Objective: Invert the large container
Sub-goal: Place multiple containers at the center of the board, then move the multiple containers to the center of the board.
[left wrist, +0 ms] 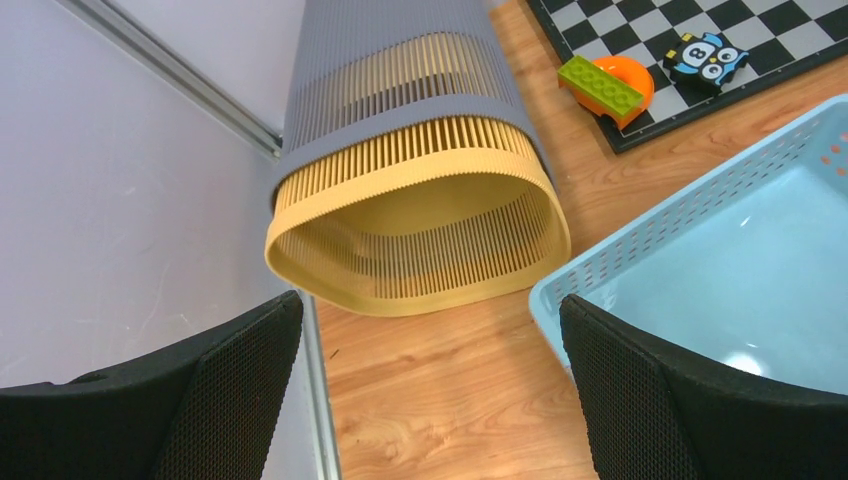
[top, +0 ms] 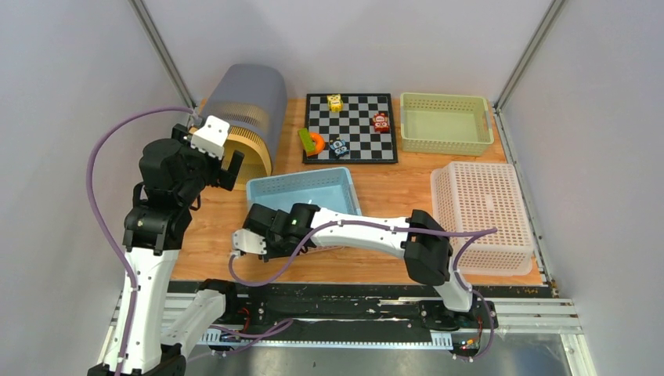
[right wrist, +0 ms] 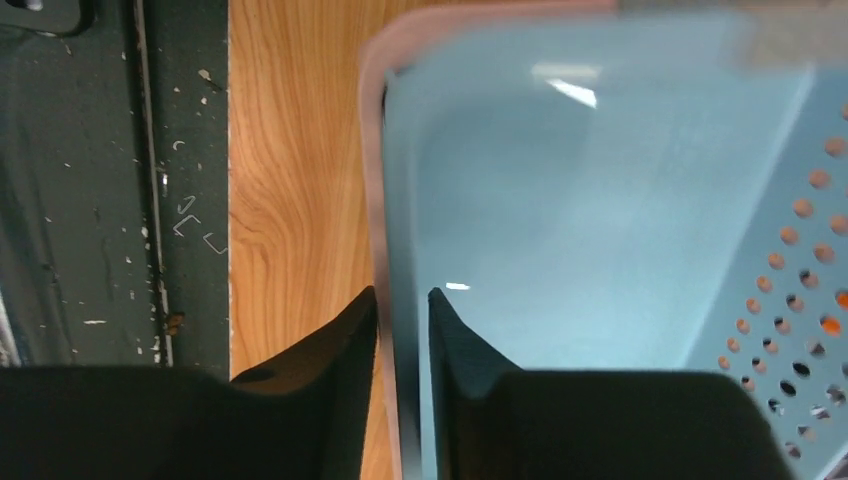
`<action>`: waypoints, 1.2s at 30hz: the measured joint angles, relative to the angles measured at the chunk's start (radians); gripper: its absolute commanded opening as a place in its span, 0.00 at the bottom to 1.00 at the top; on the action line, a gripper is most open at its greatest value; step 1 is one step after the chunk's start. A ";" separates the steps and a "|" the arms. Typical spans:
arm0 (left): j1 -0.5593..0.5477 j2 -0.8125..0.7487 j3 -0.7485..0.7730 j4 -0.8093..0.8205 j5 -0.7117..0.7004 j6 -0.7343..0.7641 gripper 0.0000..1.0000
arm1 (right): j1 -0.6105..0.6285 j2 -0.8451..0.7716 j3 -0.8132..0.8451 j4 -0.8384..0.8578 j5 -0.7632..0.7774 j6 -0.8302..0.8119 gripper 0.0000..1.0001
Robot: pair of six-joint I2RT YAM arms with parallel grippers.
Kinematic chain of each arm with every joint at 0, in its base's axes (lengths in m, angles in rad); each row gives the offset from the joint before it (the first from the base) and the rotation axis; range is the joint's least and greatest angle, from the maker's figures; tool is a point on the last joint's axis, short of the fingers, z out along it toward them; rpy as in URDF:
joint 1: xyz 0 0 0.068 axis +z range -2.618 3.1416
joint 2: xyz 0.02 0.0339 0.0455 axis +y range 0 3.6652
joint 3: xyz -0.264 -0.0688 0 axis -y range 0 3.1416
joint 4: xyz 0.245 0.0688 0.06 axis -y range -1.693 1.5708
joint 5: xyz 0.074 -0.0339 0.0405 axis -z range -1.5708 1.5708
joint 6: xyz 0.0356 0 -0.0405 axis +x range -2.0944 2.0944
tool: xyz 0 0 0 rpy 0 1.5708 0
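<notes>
A tall grey and yellow slatted container [top: 243, 110] [left wrist: 420, 150], the biggest one here, lies on its side at the back left with its mouth toward me. My left gripper [top: 215, 157] [left wrist: 430, 390] hovers open just before that mouth, touching nothing. A light blue container [top: 301, 192] [left wrist: 750, 260] [right wrist: 600, 200] sits open side up mid-table. My right gripper [top: 252, 223] [right wrist: 402, 295] straddles its near-left rim, jaws narrowly apart, with wood showing between the outer finger and the wall. I cannot tell which container the task means.
A white perforated basket [top: 481, 215] lies upside down at the right. A pale green basket [top: 446, 121] stands at the back right. A chessboard [top: 350, 125] behind the blue container carries small toys and a green brick with an orange ring [top: 311, 141] [left wrist: 605, 88].
</notes>
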 measured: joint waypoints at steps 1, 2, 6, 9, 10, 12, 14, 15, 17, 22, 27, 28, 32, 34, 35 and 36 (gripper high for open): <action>0.000 -0.002 -0.001 0.000 0.003 -0.002 1.00 | 0.001 0.002 0.000 0.000 0.000 0.002 0.35; 0.000 -0.005 -0.001 0.001 0.004 -0.003 1.00 | 0.003 0.005 0.001 0.001 0.000 0.003 0.39; 0.000 -0.012 -0.001 0.003 0.009 -0.004 1.00 | 0.006 0.008 0.015 -0.002 -0.002 0.005 0.58; 0.000 -0.013 0.000 0.003 0.015 -0.005 1.00 | 0.006 0.005 0.046 -0.016 -0.014 -0.006 0.71; 0.000 -0.013 0.000 0.003 0.018 -0.006 1.00 | 0.006 -0.001 0.051 -0.018 -0.020 -0.009 0.73; 0.000 -0.013 0.000 0.003 0.022 -0.006 1.00 | 0.006 -0.030 0.055 -0.028 -0.030 -0.017 0.75; 0.000 -0.013 0.000 0.003 0.026 -0.007 1.00 | 0.006 -0.081 0.048 -0.040 -0.034 -0.023 0.75; 0.000 -0.013 0.000 0.003 0.028 -0.007 1.00 | 0.006 -0.115 0.039 -0.043 -0.036 -0.025 0.75; 0.000 -0.013 0.000 0.003 0.033 -0.007 1.00 | 0.003 -0.214 0.003 -0.046 -0.036 -0.034 0.75; 0.000 -0.013 -0.001 0.003 0.055 -0.007 1.00 | -0.068 -0.460 -0.119 -0.047 -0.029 -0.066 0.73; 0.000 -0.013 -0.006 0.003 0.084 -0.007 1.00 | -0.330 -0.537 -0.208 -0.046 -0.022 -0.097 0.71; 0.000 -0.013 -0.008 0.003 0.090 -0.007 1.00 | -0.385 -0.537 -0.229 -0.045 -0.026 -0.106 0.71; 0.000 -0.010 -0.013 0.003 0.116 -0.010 1.00 | -0.560 -0.532 -0.347 -0.018 -0.033 -0.156 0.69; 0.000 -0.007 -0.013 0.003 0.127 -0.011 1.00 | -0.589 -0.527 -0.413 0.014 -0.030 -0.196 0.69; 0.000 -0.006 -0.014 0.003 0.133 -0.012 1.00 | -0.593 -0.524 -0.444 0.028 -0.028 -0.216 0.68; 0.000 -0.005 -0.014 0.002 0.137 -0.013 1.00 | -0.595 -0.518 -0.484 0.048 -0.029 -0.245 0.68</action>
